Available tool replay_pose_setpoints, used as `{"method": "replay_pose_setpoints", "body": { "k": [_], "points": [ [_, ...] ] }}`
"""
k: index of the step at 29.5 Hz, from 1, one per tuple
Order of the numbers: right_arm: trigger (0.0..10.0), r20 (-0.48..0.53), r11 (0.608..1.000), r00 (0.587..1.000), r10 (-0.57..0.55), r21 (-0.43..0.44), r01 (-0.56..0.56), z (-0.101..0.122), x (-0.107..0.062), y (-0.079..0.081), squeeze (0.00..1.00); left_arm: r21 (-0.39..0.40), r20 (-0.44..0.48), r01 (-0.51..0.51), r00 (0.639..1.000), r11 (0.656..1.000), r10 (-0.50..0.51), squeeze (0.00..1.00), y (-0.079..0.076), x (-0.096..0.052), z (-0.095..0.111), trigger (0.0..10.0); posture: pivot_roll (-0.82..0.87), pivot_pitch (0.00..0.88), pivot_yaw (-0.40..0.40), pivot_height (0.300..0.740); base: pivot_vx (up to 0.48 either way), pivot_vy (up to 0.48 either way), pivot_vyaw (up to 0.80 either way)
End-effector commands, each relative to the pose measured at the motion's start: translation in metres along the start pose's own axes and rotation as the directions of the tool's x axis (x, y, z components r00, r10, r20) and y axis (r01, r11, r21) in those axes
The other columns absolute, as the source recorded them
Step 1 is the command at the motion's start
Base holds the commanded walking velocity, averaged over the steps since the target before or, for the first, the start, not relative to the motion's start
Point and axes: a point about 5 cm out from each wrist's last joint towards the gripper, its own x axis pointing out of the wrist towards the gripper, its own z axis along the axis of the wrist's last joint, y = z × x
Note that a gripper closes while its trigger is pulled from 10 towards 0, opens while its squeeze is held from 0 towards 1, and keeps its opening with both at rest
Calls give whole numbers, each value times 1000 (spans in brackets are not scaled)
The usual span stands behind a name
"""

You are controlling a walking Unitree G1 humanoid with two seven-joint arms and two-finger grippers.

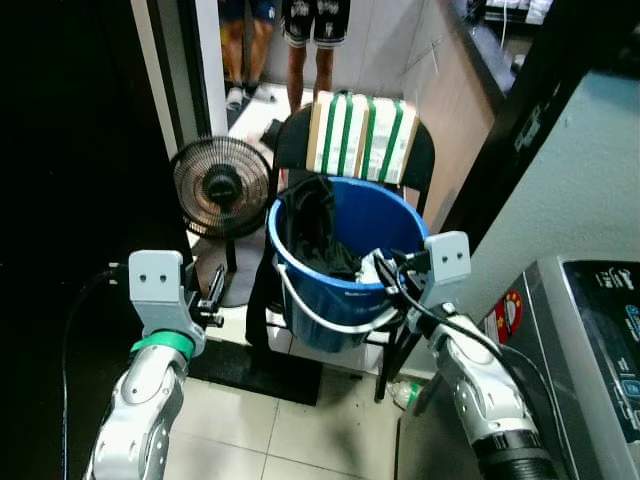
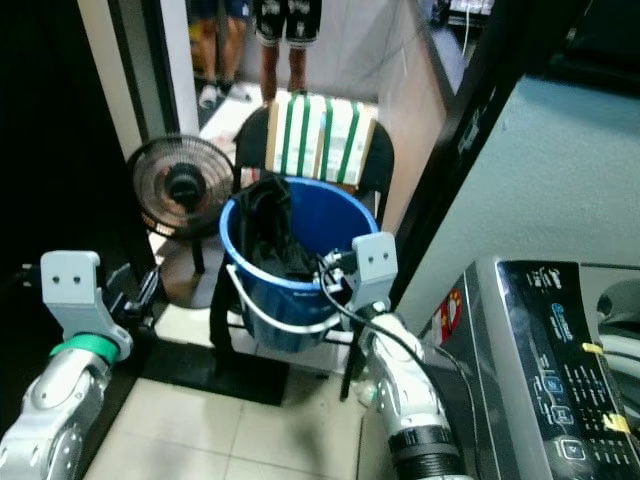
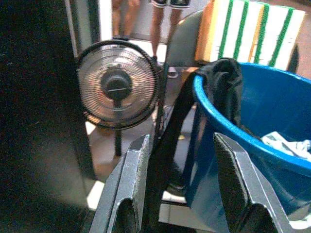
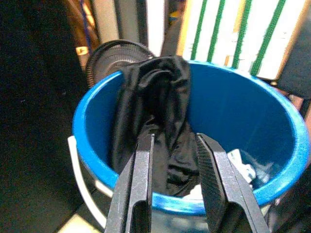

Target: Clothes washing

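Here the right arm reaches forward, its forearm rising from the lower right, and the right gripper (image 4: pixel 172 160) hangs at the near rim of the blue bucket (image 1: pixel 400 225). Its two black fingers (image 4: pixel 138 184) stand parted with nothing between them, pointing into the bucket. Straight ahead of them a black garment (image 4: pixel 155 102) drapes over the far-left rim and falls down the inner wall to a heap at the bottom. A little white cloth (image 4: pixel 240 162) lies just beyond the right fingertip. The bucket's white handle (image 1: pixel 310 310) hangs down its near side, below the gripper.

The left arm is bent upward at the elbow, well to the left of the bucket. The left gripper (image 3: pixel 177 179) is likewise open and empty, aimed past the bucket's outer left wall. Ahead of it stands a small round fan (image 3: pixel 116 85) on the floor. Behind the bucket a green-striped white box (image 1: pixel 362 135) leans on a black chair (image 1: pixel 292 130), and the legs of people (image 1: pixel 305 50) show beyond it.
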Motion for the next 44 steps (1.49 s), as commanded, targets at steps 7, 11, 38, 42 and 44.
{"method": "replay_pose_setpoints", "body": {
  "k": [7, 11, 38, 42, 44],
  "points": [
    [10000, -13, 1000, 1000, 5, -5, -5, -3, 0, 2, 0, 1, 5, 5, 1000, 1000, -5, 0, 0, -2, -1, 10000, 96, 7, -30, 740, 0, 343, 0],
    [10000, -13, 1000, 1000, 9, -5, -9, -2, 0, 3, 0, -1, 10, 3, 1000, 1000, -3, 0, 0, -3, -1, 10000, 97, 5, -35, 740, 0, 0, 0],
    [10000, -22, 1000, 999, 28, -13, -28, -4, 1, 6, 0, -7, 50, 8, 999, 1000, -7, 0, -2, -2, 1, 10000, 96, 2, -35, 740, 20, 0, 0],
    [10000, -20, 999, 999, 38, -34, -38, -4, 1, 7, 0, -6, 38, 4, 999, 1000, -4, 0, -2, -2, 0, 10000, 96, 2, -35, 740, 289, 0, 0],
    [10000, -18, 998, 999, 42, -44, -43, -3, 1, 8, 0, -1, 27, 3, 1000, 1000, -3, 0, -2, -2, -1, 10000, 96, 2, -35, 740, 296, 0, 0]
  ]
}}
